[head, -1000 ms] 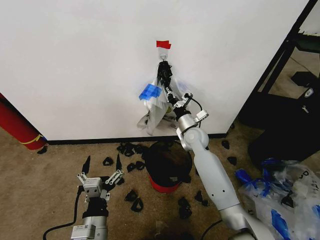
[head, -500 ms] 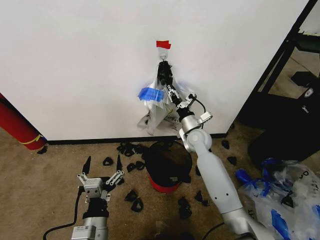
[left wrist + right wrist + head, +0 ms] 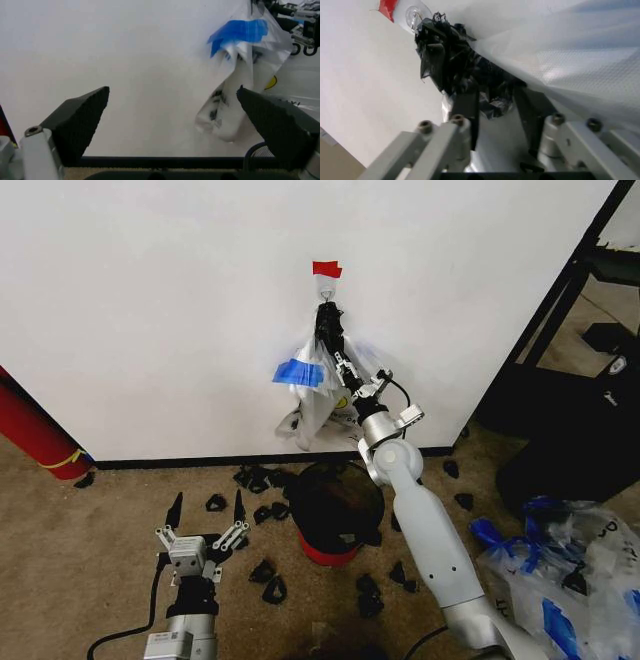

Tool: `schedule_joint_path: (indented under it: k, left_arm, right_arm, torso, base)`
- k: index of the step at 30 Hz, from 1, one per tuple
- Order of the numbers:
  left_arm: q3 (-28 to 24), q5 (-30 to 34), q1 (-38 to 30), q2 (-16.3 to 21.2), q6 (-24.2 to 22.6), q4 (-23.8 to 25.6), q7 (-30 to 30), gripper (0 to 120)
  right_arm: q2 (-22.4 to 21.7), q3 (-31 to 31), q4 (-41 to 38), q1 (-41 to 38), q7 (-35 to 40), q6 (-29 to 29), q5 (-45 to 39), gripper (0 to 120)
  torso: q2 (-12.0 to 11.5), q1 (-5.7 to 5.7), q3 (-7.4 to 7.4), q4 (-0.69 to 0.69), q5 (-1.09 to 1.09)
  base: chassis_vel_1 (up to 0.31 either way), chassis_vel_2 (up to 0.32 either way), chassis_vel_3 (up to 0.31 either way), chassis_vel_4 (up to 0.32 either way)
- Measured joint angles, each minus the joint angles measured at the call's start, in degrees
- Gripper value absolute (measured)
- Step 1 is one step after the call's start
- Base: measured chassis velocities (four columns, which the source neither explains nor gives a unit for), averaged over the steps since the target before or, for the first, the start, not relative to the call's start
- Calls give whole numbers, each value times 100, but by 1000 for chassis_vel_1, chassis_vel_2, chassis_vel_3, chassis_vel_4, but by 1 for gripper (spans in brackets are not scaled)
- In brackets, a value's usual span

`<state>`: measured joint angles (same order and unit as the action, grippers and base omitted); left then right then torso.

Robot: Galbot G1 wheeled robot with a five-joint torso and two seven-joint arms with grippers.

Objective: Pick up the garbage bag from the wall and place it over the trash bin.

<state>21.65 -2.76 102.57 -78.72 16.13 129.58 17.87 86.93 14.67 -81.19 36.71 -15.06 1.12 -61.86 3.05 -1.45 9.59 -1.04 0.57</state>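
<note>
The garbage bag, thin and translucent with a blue patch, hangs from a small hook under red tape on the white wall. My right gripper is raised to the bag's dark bunched top just below the hook. In the right wrist view its fingers close on that black bundle. The black trash bin with a red base stands on the floor under the bag. My left gripper hovers low left of the bin, open and holding nothing; its view shows the bag ahead.
A big red cylinder with a yellow band leans at the far left. Black scraps litter the carpet around the bin. A heap of clear-and-blue plastic bags lies at the right, beside a black frame.
The right forearm has shifted slightly and the bag has deformed with it, its blue patch flattening and spreading leftward. The left arm has stayed still.
</note>
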Motion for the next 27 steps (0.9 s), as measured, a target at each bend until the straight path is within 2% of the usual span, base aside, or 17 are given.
schedule_joint_path:
  k: [4, 8, 16, 27]
  left_arm:
    - [-1, -1, 2, 5, 5, -4, -2, 100]
    - [2, 0, 2, 6, 9, -6, -4, 100]
    - [11, 7, 17, 0, 26, 1, -4, 100]
    - [-7, 10, 7, -1, 37, -5, 2, 100]
  right_arm:
    - [-10, -4, 19, -28, 7, 7, -9, 7]
    - [-14, -24, 69, -72, 9, 21, -20, 0]
    - [1, -56, 88, -72, 8, 34, -26, 0]
    - [-341, -99, -855, 842, -43, -26, 57, 0]
  torso:
    - [0, 0, 0, 0, 0]
    - [0, 0, 0, 0, 0]
    - [0, 0, 0, 0, 0]
    - [0, 0, 0, 0, 0]
  base:
    - [0, 0, 0, 0]
    - [0, 0, 0, 0]
    - [0, 0, 0, 0]
    - [0, 0, 0, 0]
